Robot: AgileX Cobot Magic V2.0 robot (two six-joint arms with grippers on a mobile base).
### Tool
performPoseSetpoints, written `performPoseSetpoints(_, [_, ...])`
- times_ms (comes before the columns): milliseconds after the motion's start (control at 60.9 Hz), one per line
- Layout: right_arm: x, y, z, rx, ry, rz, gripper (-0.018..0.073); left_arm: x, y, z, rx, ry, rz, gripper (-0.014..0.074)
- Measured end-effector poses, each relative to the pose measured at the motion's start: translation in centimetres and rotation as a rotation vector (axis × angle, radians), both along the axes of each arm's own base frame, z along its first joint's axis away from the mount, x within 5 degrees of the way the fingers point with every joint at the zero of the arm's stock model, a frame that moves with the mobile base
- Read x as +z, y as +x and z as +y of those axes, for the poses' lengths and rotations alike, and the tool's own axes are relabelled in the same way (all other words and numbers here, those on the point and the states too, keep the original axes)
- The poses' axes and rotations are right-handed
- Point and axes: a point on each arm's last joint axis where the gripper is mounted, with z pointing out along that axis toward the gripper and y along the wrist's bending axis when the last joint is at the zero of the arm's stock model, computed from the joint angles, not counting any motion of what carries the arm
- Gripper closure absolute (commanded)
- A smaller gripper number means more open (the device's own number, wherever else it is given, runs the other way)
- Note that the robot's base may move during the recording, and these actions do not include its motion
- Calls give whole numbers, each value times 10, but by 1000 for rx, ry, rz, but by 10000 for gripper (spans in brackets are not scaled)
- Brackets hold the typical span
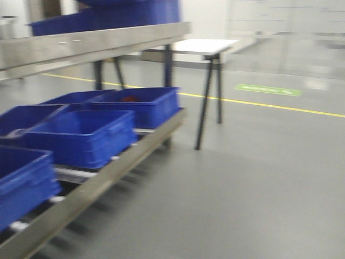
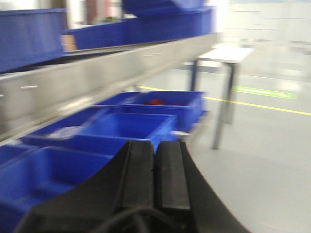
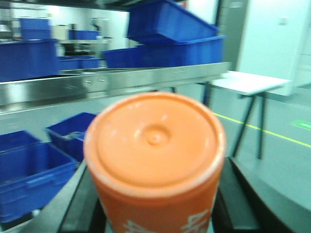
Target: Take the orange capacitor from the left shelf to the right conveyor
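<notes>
The orange capacitor [image 3: 155, 155] fills the right wrist view, its round end facing the camera and white print on its side. My right gripper [image 3: 158, 211] is shut on it, with a black finger [image 3: 85, 211] on each side. The left shelf [image 1: 91, 46], of shiny steel with a tall front lip, runs across the upper left; it also shows in the left wrist view [image 2: 97, 77] and the right wrist view [image 3: 121, 80]. My left gripper [image 2: 155, 160] is shut and empty, its pads [image 2: 138, 174] pressed together, in front of the rack. The right conveyor is out of view. All views are motion-blurred.
Several blue bins [image 1: 86, 135] sit on the low steel rack under the shelf, and more stand on top [image 1: 129, 13]. A white table [image 1: 207, 48] on dark legs stands behind. A yellow line [image 1: 259, 105] and green mark [image 1: 268, 89] cross the grey floor on the right.
</notes>
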Motion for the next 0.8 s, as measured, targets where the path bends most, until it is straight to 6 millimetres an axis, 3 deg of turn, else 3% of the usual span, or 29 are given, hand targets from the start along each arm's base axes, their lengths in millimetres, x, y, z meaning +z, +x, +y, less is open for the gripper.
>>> performPoseSetpoints(804, [0, 0, 1, 9, 1, -4, 504, -1, 0, 0, 0, 0, 6, 701])
